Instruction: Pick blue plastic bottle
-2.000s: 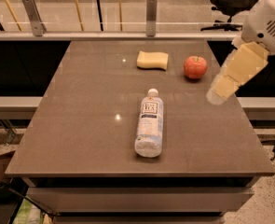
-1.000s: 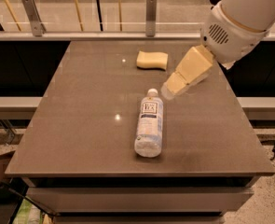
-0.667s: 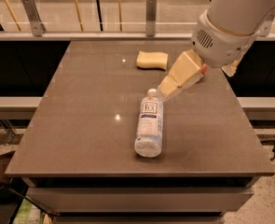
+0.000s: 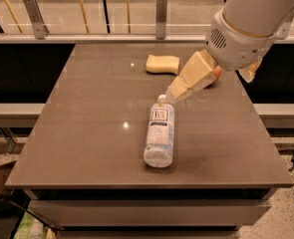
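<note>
Grey table (image 4: 86, 133) carries the blue plastic bottle (image 4: 160, 133) lying flat near its middle, long axis running near-to-far, cap pointing at the gripper (image 4: 209, 86) just beyond, jaws apart.

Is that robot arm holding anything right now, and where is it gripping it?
Nothing. The gripper hangs just beyond the blue plastic bottle, which lies free on the table.

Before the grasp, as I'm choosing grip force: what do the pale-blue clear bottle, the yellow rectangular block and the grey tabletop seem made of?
Pale-blue clear bottle: see-through glossy plastic, white label. Yellow rectangular block: likely sponge foam, matte, rounded edges. Grey tabletop: hard, smooth, semi-gloss, mirrors lights; laminate or stone, unclear. The beige gripper hovers just beyond the bottle's white cap.
</note>
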You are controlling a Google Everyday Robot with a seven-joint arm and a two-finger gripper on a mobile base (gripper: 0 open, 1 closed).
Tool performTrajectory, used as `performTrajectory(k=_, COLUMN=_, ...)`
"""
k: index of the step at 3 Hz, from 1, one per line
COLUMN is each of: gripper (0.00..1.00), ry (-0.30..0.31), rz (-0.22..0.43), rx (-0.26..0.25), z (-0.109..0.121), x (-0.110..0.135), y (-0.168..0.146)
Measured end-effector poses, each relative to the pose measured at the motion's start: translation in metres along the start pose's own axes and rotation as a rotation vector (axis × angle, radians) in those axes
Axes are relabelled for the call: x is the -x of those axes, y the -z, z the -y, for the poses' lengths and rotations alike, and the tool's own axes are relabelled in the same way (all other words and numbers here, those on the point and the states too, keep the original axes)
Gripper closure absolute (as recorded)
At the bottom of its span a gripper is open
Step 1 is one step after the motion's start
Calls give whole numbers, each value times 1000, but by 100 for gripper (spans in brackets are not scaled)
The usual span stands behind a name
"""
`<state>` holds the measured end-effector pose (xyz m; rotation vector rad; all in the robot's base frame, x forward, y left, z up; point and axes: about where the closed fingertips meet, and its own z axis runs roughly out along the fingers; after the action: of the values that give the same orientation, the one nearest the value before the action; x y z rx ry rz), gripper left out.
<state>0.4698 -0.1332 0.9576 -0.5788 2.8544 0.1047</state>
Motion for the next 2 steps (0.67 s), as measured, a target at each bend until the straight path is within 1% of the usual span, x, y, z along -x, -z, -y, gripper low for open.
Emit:
performTrajectory(k=1, gripper=0, ry=-60, rz=16, rx=2, z=4, x=2, y=1)
performTrajectory(k=2, gripper=0, ry=-203, rz=8, rx=16, z=6, x=1, y=-8)
